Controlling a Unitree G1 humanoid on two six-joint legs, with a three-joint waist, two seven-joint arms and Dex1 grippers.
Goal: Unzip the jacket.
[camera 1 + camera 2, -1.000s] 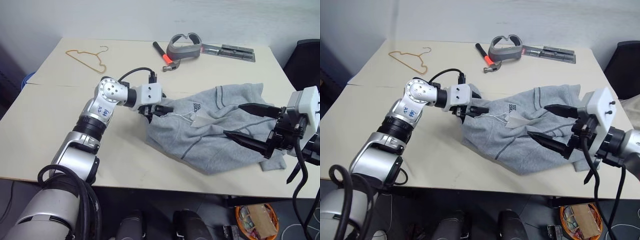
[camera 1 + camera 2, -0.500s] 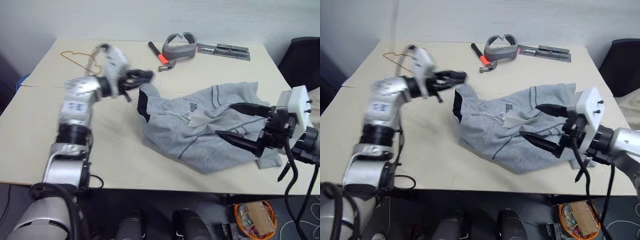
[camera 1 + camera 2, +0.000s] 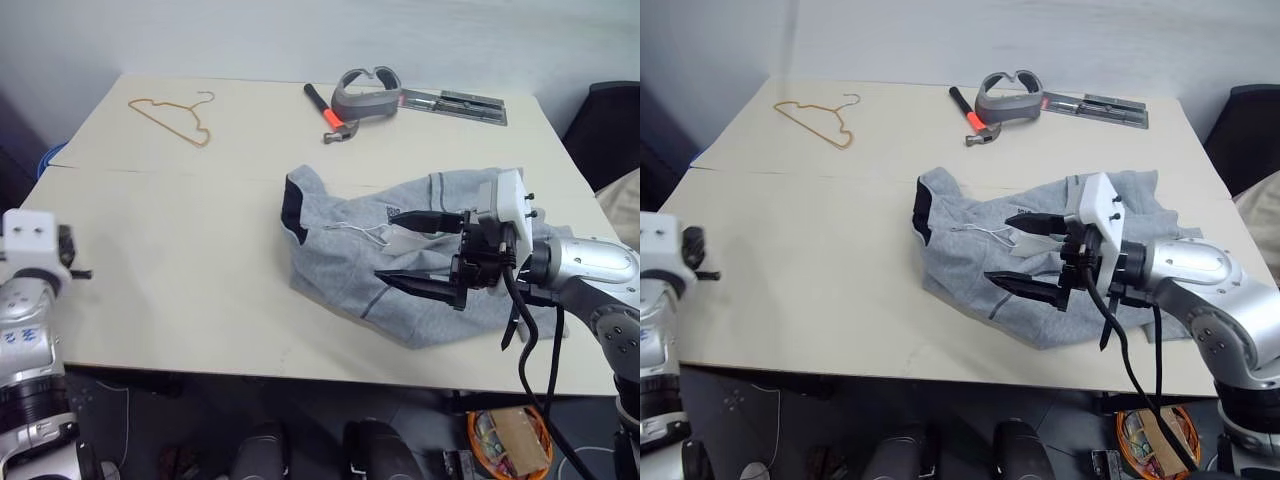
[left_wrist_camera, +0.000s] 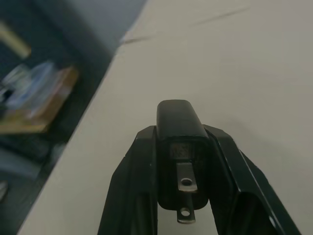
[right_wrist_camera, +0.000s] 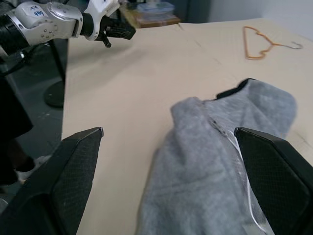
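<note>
The right gripper [image 3: 418, 250], fingers spread wide, hovers over the jacket [image 3: 350, 255], whose collar lies toward ten o'clock; the left gripper [image 5: 113, 30], holding a black plug and nearly pressed together, sits far off

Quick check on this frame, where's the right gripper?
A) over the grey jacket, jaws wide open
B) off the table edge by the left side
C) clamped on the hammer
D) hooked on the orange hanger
A: the right gripper hangs over the jacket with its two black fingers spread wide apart and nothing between them; the hammer and the hanger lie untouched at the far side of the table.
</note>
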